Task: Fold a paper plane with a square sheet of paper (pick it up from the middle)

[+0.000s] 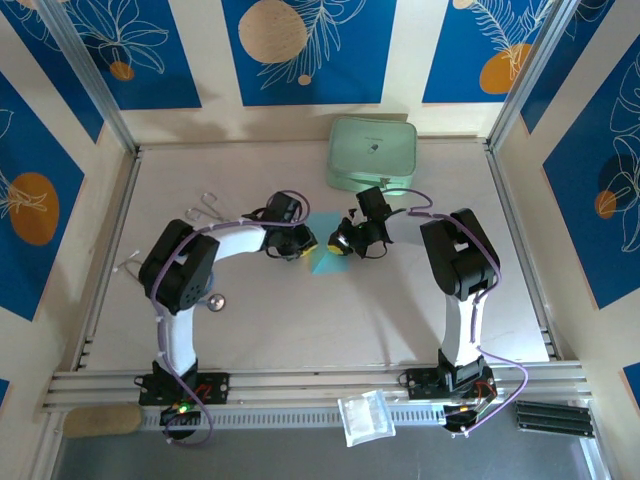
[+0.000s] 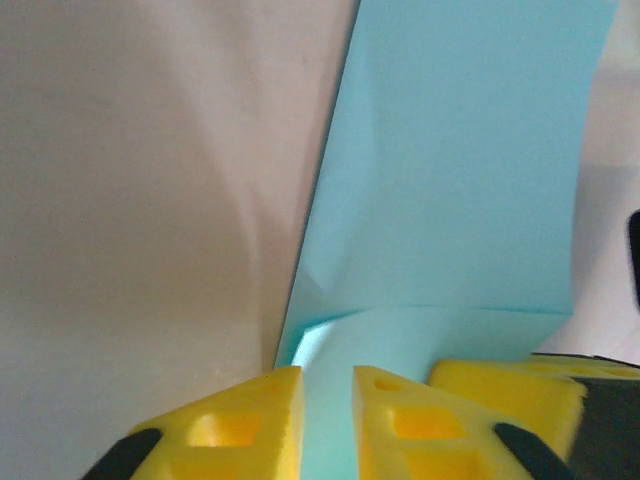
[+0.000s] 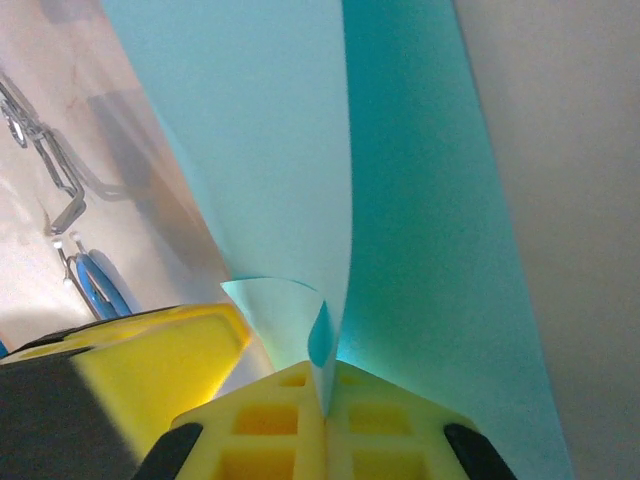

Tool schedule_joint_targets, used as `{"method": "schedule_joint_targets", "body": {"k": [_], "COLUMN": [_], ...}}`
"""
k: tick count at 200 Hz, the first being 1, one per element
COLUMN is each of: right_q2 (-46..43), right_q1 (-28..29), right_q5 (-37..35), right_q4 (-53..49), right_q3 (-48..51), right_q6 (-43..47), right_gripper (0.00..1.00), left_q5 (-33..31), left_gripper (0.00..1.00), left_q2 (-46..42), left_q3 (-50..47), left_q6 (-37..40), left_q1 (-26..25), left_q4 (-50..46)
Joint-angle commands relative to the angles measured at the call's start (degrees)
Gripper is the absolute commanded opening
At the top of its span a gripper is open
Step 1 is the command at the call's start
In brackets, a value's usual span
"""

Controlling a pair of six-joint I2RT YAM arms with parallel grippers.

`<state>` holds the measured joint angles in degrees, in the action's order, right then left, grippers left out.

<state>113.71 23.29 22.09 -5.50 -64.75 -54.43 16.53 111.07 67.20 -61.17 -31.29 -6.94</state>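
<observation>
The square sheet of paper (image 1: 323, 260) is sky-blue and lying on the table at the centre, between both grippers. My right gripper (image 3: 325, 388) is shut on a folded edge of the sheet (image 3: 270, 150), which rises from between its yellow fingers. My left gripper (image 2: 327, 385) is open by a narrow gap, and the blue sheet (image 2: 460, 180) shows through and beyond that gap. The two grippers sit close together, left gripper (image 1: 300, 243) and right gripper (image 1: 342, 243), nearly touching. No paper plane shape is visible; the sheet is bent and creased.
A mint-green rounded case (image 1: 372, 152) lies at the back of the table, right of centre. Metal wire clips (image 1: 208, 208) lie at the back left, and a small round object (image 1: 213, 302) sits near the left arm. A plastic bag (image 1: 365, 415) lies beyond the front rail.
</observation>
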Motion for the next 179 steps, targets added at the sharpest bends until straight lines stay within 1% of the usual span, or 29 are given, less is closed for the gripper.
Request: {"method": "schedule_joint_targets", "body": {"k": [1, 21, 36, 50, 63, 78, 102, 137, 162, 179], "right_q2": [-3.64, -5.69, -7.18, -8.76, -9.91, -10.94, -12.03, -12.86, -13.2, -13.35], "right_q1": [-0.42, -1.28, -1.91, -2.42, -2.63, -2.81, -2.61, -2.55, -2.6, -2.62], "right_q5": [2.42, 6.9, 11.0, 14.32, 17.08, 19.76, 22.63, 24.23, 24.66, 25.01], "right_q4": [1.5, 4.11, 6.13, 8.34, 9.88, 11.71, 13.8, 16.31, 17.22, 17.68], "right_q3": [0.29, 0.39, 0.48, 0.83, 0.85, 0.95, 1.07, 2.21, 3.26, 3.74], "right_q6": [1.47, 1.54, 0.78, -0.49, -1.66, -3.33, -5.15, -7.14, -7.71, -7.89], "right_gripper": [0.01, 0.01, 0.01, 0.01, 0.01, 0.01, 0.01, 0.02, 0.02, 0.02], "left_q5": [1.92, 4.21, 6.0, 7.04, 7.54, 7.94, 9.81, 10.97, 10.17, 10.05], "left_gripper": [0.29, 0.46, 0.55, 0.66, 0.77, 0.84, 0.87, 0.87, 0.82, 0.73], "left_q2": [-7.0, -11.97, -15.5, -18.66, -21.3, -23.17, -24.04, -24.4, -24.98, -25.28], "left_q3": [-2.55, -6.96, -10.19, -13.37, -17.27, -21.45, -24.3, -22.96, -23.24, -23.43], "left_q6": [-0.29, -1.24, -1.31, -1.87, -4.32, -8.96, -13.7, -14.07, -14.5, -14.77], "left_q1": [2.57, 4.13, 4.68, 4.66, 4.66, 4.66, 3.84, 1.82, 1.34, 1.17], "left_q4": [0.28, 4.21, 7.44, 10.63, 15.48, 21.66, 30.74, 31.95, 33.4, 34.38]}}
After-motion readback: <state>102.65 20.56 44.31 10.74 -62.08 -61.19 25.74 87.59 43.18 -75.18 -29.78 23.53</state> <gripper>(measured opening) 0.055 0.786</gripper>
